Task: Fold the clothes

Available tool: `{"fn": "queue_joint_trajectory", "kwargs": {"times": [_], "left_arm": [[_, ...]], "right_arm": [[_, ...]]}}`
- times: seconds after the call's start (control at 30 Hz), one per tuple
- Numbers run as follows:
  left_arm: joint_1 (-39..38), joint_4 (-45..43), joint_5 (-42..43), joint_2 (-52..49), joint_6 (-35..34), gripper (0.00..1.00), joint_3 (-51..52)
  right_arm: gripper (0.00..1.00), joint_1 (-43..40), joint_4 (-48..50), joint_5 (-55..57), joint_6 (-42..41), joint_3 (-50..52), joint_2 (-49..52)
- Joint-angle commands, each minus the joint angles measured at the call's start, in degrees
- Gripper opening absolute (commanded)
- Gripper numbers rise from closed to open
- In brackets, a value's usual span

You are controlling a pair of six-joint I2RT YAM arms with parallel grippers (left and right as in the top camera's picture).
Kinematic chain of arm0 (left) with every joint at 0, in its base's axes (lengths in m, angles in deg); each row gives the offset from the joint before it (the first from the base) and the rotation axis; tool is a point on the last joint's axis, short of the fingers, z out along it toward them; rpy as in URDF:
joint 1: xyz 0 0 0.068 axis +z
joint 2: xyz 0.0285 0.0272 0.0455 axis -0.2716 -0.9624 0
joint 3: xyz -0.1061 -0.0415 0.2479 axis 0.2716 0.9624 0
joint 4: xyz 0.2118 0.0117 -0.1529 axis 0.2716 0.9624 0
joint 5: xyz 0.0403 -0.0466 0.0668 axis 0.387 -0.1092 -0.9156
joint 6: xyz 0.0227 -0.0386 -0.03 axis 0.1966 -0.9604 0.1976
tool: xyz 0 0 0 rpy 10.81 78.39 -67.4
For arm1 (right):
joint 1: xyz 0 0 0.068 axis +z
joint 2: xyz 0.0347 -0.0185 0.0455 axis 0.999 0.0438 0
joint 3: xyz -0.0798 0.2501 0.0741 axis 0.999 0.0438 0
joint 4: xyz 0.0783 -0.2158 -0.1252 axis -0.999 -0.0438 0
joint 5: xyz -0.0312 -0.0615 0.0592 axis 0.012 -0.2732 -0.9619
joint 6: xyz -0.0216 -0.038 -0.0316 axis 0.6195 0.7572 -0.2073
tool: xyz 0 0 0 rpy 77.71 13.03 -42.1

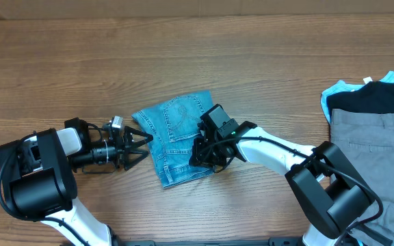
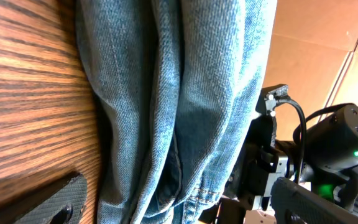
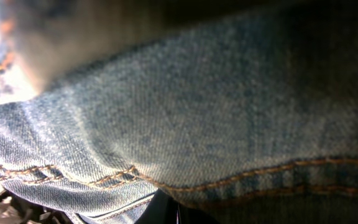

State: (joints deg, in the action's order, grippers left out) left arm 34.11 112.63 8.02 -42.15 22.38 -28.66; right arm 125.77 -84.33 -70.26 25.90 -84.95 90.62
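The light blue jeans (image 1: 176,137) lie folded into a small bundle at the middle of the wooden table (image 1: 81,61). My left gripper (image 1: 144,147) is open at the bundle's left edge, lying low on the table. In the left wrist view the denim folds (image 2: 166,93) lie just beyond its two spread fingers (image 2: 179,211). My right gripper (image 1: 204,156) is at the bundle's right edge. In the right wrist view stitched denim (image 3: 197,106) covers almost everything, and the dark fingers (image 3: 176,208) sit close together under a fold.
At the right edge of the table lie grey trousers (image 1: 375,147), with a black garment (image 1: 375,99) over pale turquoise cloth (image 1: 335,90) behind them. A cardboard wall (image 2: 319,37) shows beyond the right arm in the left wrist view.
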Motion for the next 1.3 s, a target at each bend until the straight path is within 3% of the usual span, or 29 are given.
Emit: {"fn": "queue_joint_trajectory", "kwargs": {"times": [0.0, 0.2, 0.37, 0.53, 0.8, 0.87, 0.93, 0.97, 1.1, 1.27], "left_arm": [[-2.73, -3.1, -10.25, -2.16, 2.45, 1.0, 0.81], [-10.34, -11.5, -17.99, -2.16, -7.65, 1.0, 0.81], [-17.53, -16.87, -22.58, -2.16, -20.98, 0.98, 0.81], [-19.65, -16.0, -24.04, -2.16, -26.53, 0.56, 0.81], [-17.62, -17.88, -21.07, -2.16, -25.55, 0.3, 0.59], [-16.57, -18.62, -16.26, -2.16, -23.89, 0.32, -0.52], [-15.26, -18.34, -10.82, -2.16, -22.45, 0.42, -2.91], [-14.47, -17.75, -8.28, -2.16, -21.88, 0.38, -4.46], [-12.02, -13.22, -2.91, -2.08, -20.94, 0.04, -12.5], [-10.75, -11.52, -1.01, -1.68, -23.63, 0.04, -22.73]], "right_arm": [[0.04, -0.92, -0.96, 3.93, -1.33, 1.73, 2.27], [0.04, -0.92, -1.01, 3.93, -1.33, 1.75, 2.27], [0.04, -0.92, -0.98, 3.96, -1.33, 1.75, 2.27], [0.04, -0.92, -1.05, 3.96, -1.31, 1.75, 2.27], [0.04, -1.44, -2.73, 4.11, 0.24, 1.31, -2.49], [0.04, -2.14, -5.27, 4.57, 1.51, 0.44, -5.7], [0.04, -3.19, -9.25, 6.1, 3.43, -1.03, -10.1], [0.04, -3.74, -11.17, 7.04, 4.5, -1.73, -12.0], [0.04, -6.71, -20.06, 11.82, 7.67, -5.09, -19.69], [0.04, -10.82, -27.06, 15.47, 9.05, -6.84, -27.52]]}}
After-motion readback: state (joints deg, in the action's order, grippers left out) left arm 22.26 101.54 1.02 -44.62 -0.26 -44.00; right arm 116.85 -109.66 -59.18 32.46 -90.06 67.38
